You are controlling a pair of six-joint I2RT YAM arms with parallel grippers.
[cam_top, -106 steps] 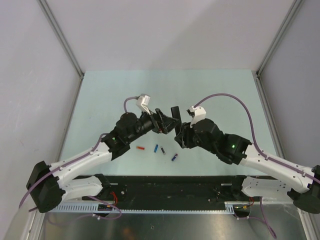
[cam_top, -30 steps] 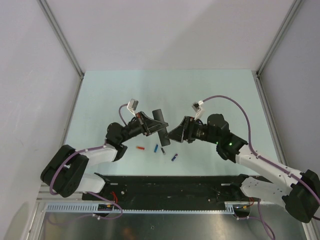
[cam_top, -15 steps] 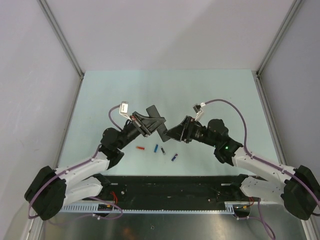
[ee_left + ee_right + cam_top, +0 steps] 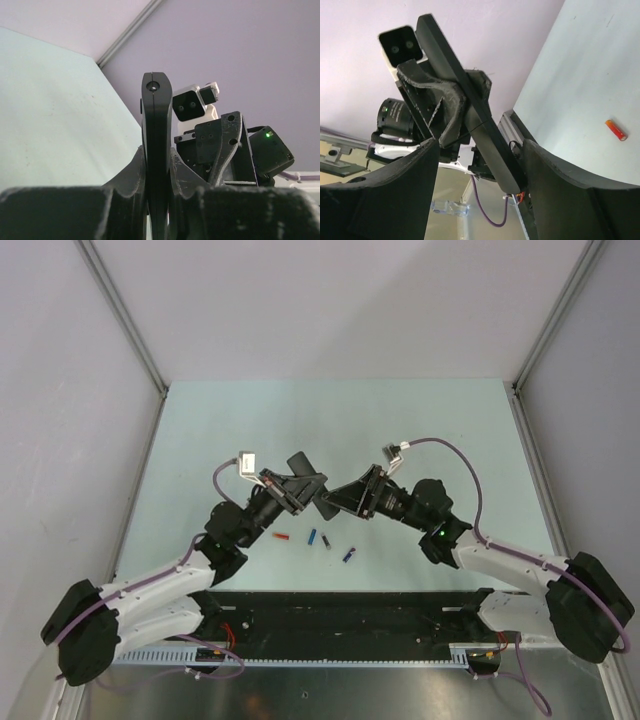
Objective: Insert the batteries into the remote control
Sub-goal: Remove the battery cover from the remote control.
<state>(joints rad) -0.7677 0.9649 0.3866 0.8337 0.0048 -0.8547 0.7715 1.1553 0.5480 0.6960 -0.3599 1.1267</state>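
My left gripper is shut on the remote control, a slim black bar held tilted above the table's middle. In the left wrist view the remote control stands edge-on, pinched between both fingers of that gripper. My right gripper faces it from the right, open. In the right wrist view the remote control slants down between the spread fingers of the right gripper, its lower end close to the right finger. The batteries lie below on the table: a blue one, a dark one, another blue one.
A small red cylinder lies left of the batteries and shows as the red cylinder in the right wrist view. A black rail with the arm bases runs along the near edge. Grey walls close the table's sides and back.
The left gripper has carried the remote slightly left and tilted it. The right gripper has risen and closed in around the remote's end, its jaws opening wider.
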